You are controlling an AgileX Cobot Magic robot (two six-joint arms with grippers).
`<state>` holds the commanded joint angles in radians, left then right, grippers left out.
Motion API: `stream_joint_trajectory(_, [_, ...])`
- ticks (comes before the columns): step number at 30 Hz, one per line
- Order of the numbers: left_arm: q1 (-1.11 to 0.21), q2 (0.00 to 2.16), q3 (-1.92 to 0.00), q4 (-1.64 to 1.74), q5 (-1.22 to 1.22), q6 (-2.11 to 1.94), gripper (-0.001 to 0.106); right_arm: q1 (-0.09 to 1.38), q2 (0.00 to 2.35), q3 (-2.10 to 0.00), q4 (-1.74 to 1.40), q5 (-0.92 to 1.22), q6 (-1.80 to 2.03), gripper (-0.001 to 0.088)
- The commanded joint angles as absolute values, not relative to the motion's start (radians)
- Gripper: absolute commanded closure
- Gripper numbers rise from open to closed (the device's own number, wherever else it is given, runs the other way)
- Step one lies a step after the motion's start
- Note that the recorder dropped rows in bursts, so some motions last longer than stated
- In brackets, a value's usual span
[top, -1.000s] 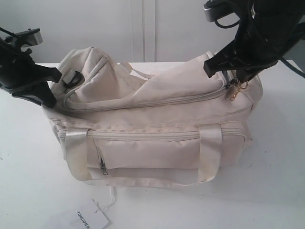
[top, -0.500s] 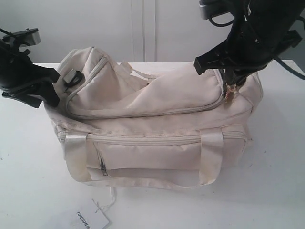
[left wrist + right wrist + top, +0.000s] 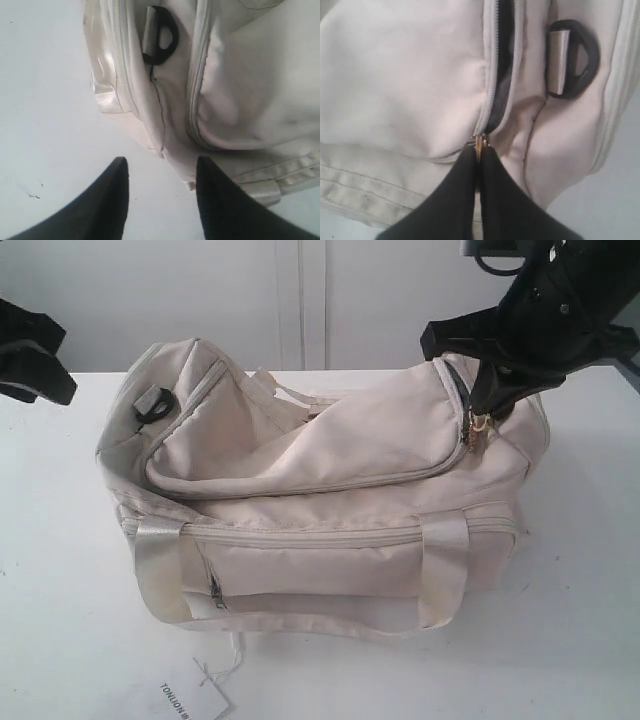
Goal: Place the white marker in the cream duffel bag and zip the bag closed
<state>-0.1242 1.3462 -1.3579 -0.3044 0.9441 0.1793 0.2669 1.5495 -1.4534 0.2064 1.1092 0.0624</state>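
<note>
The cream duffel bag (image 3: 320,490) lies on the white table (image 3: 580,620), its front zip pocket facing the camera. My right gripper (image 3: 480,415) stands over the bag's right end, shut on the gold zipper pull (image 3: 478,145). Beyond the pull, the top zipper shows a short dark gap of lining (image 3: 501,85). My left gripper (image 3: 160,167) is open and holds nothing. It hangs over bare table just off the bag's left end (image 3: 150,100), near a black strap ring (image 3: 162,35). In the exterior view the left gripper (image 3: 55,385) sits at the far left edge. The white marker is out of view.
A paper tag (image 3: 190,700) on a string lies on the table in front of the bag. A second black strap ring (image 3: 575,57) sits on the bag's right end beside the zipper. A pale wall stands behind the table.
My left gripper has let go of the bag's left end and drawn away to the left. The right gripper has shifted slightly left with the gold pull, and the bag's top has slumped.
</note>
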Motion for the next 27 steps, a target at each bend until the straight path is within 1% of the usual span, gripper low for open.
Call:
stream_joint_trajectory(1, [-0.124, 1.327, -1.358, -0.328, 0.957, 0.183, 0.080, 0.250, 1.549, -1.453, 0.229, 1.109, 0.052, 0.0868])
stream_joint_trajectory(2, [-0.124, 1.320, -1.358, -0.340, 0.963, 0.189, 0.085, 0.245, 1.549, -1.453, 0.236, 1.109, 0.051, 0.0868])
stream_joint_trajectory(6, [-0.124, 1.290, -1.356, -0.409, 0.980, 0.233, 0.102, 0.220, 1.549, -1.453, 0.238, 1.112, 0.049, 0.0868])
stream_joint_trajectory(7, [-0.124, 1.283, -1.357, -0.427, 0.984, 0.251, 0.105, 0.216, 1.549, -1.453, 0.238, 1.112, 0.049, 0.0868])
stream_joint_trajectory(11, [-0.155, 1.259, -1.357, -0.464, 0.987, 0.301, 0.105, 0.203, 1.549, -1.453, 0.251, 1.112, 0.049, 0.0868])
stream_joint_trajectory(14, [-0.204, 1.241, -1.349, -0.464, 0.967, 0.339, 0.105, 0.198, 1.551, -1.453, 0.277, 1.110, 0.049, 0.0868])
stream_joint_trajectory(21, [-0.312, 1.161, -1.259, -0.444, 0.804, 0.392, 0.105, 0.198, 1.578, -1.453, 0.326, 1.115, 0.049, 0.0868])
stream_joint_trajectory(27, [-0.400, 1.098, -1.156, -0.444, 0.681, 0.538, 0.105, 0.196, 1.580, -1.453, 0.333, 1.097, 0.049, 0.0868])
